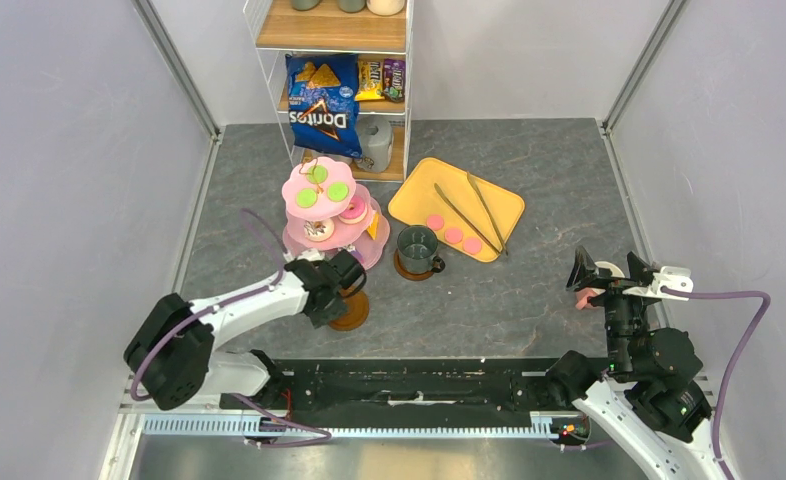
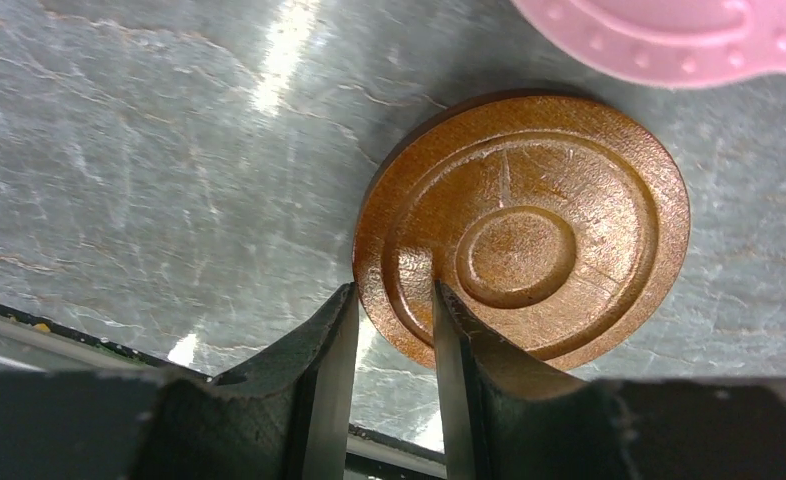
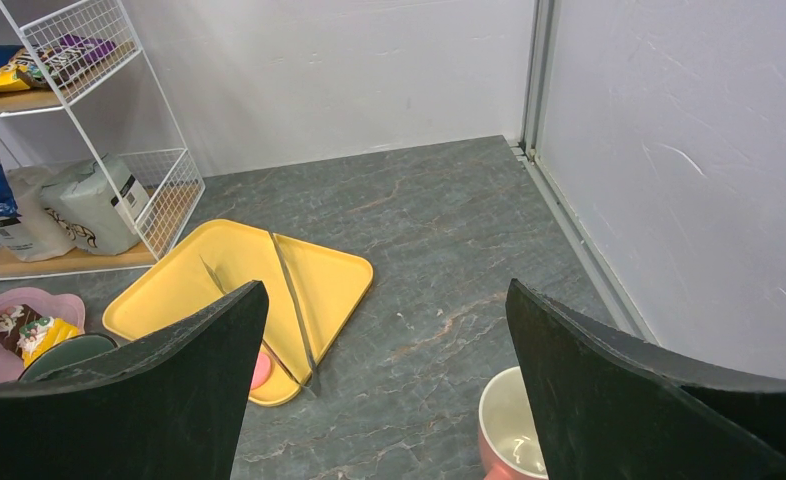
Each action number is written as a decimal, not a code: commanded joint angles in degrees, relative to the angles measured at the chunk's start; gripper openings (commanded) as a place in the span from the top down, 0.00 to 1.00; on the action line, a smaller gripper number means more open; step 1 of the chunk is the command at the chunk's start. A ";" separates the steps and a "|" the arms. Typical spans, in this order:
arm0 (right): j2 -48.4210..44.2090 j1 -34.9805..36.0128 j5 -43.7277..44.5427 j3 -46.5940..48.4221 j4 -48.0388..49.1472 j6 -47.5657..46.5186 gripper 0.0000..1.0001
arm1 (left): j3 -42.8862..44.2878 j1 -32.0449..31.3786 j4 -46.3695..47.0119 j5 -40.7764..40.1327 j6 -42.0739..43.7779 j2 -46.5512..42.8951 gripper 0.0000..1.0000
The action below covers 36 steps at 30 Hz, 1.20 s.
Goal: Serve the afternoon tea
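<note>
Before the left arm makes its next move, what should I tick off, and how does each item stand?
1. Left claw pinched on the rim of the brown saucer: ok.
2. Saucer top bare, nothing standing on it: ok.
3. Saucer apart from the pink stand: ok, a gap shows.
4. Saucer lifted off the table: cannot tell.
5. Right claw open and empty: ok.
6. Pink mug upright below the right claw: ok.

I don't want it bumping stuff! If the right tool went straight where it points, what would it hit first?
Probably the bare grey tabletop beside the yellow tray. The pink mug sits under the right tool, likely missed, but depth is unclear.
</note>
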 commanded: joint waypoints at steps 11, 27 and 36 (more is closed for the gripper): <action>-0.54 0.24 -0.39 0.99 0.42 0.13 0.03 | 13.94 -10.68 1.80 -6.34 -3.71 13.41 0.60; -0.57 0.26 -0.53 0.90 0.35 0.09 0.03 | 7.77 -9.04 -4.19 -11.80 -5.11 -0.51 0.36; -0.59 0.22 -0.85 0.69 0.29 -0.09 0.03 | -0.19 -1.31 5.52 -4.84 4.17 -2.92 0.39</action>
